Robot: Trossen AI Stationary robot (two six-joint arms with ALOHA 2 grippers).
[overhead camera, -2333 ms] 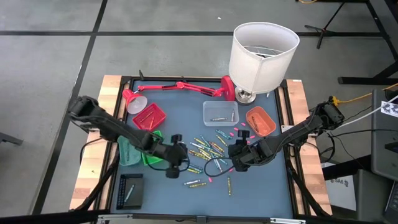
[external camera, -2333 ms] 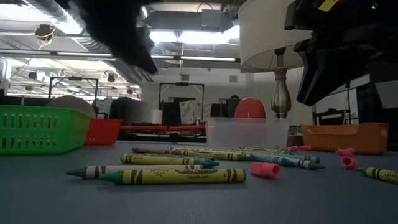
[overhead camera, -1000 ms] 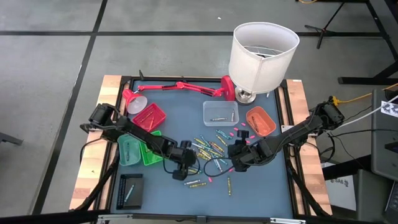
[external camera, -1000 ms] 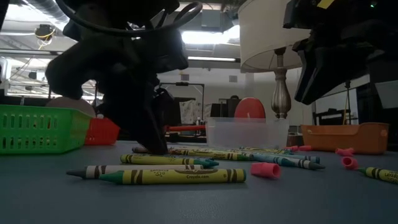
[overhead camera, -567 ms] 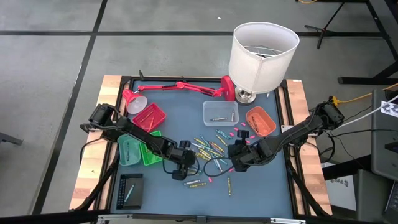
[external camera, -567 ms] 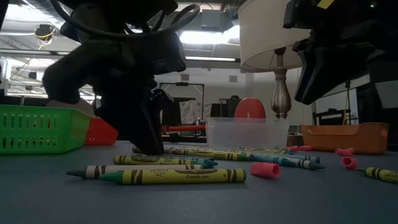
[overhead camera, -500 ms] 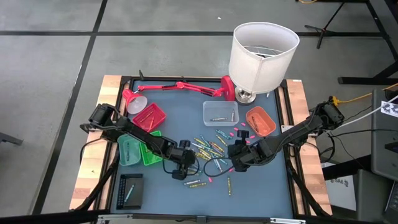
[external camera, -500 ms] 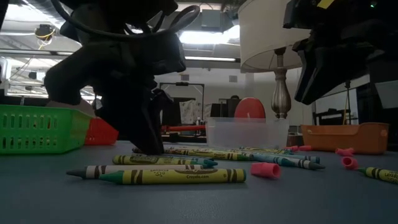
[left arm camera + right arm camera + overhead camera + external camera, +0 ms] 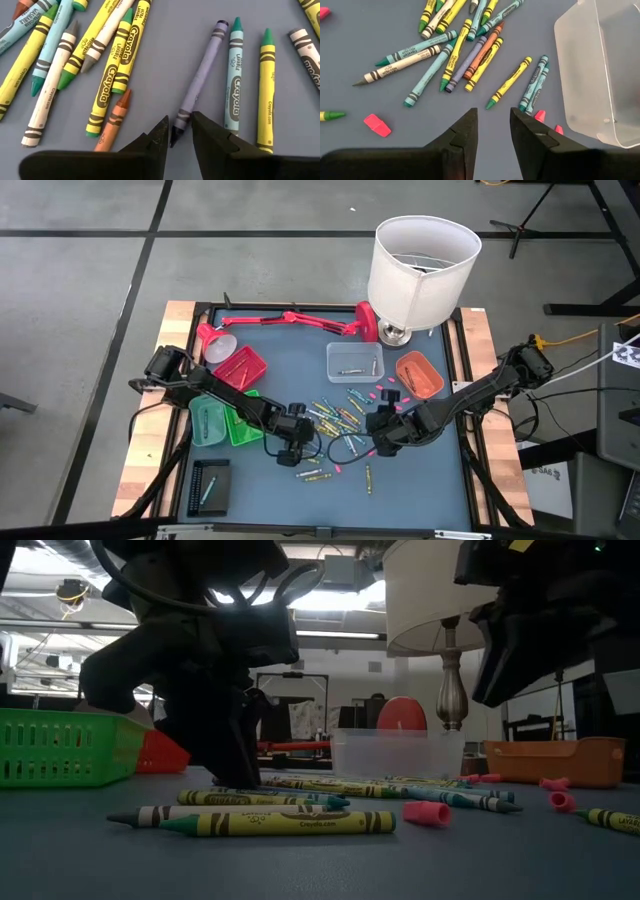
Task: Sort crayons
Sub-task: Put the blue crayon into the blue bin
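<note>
Crayons [image 9: 335, 417] lie scattered in the middle of the table. They show close up in the low view [image 9: 280, 823]. My left gripper [image 9: 300, 442] is down among them and closing around a purple crayon [image 9: 200, 75]. In the low view it is the dark mass [image 9: 232, 775] at the left. My right gripper [image 9: 378, 438] hangs open above the table to the right of the pile. In its wrist view nothing is between its fingers [image 9: 493, 115], and more crayons [image 9: 465, 55] lie below. My left gripper is closing on the purple crayon at its pointed end [image 9: 181, 119] between its two fingertips. The fingers slant down onto it from the table's left, one on each side, and the crayon runs on away from them. The crayon lies flat on the table.
Red [image 9: 240, 367], green [image 9: 243, 425] and pale green [image 9: 208, 420] trays stand at the left, a black one [image 9: 208, 485] near the front left. A clear tray [image 9: 354, 361] and an orange tray [image 9: 419, 373] stand behind the pile. A white lamp [image 9: 423, 265] and a red desk lamp [image 9: 290, 320] are at the back. Pink bits [image 9: 385, 392] are scattered around.
My left gripper has come down to the crayons and tipped slightly. A yellow-green crayon beside it has slid a little toward the table's left edge. My right gripper has kept still.
</note>
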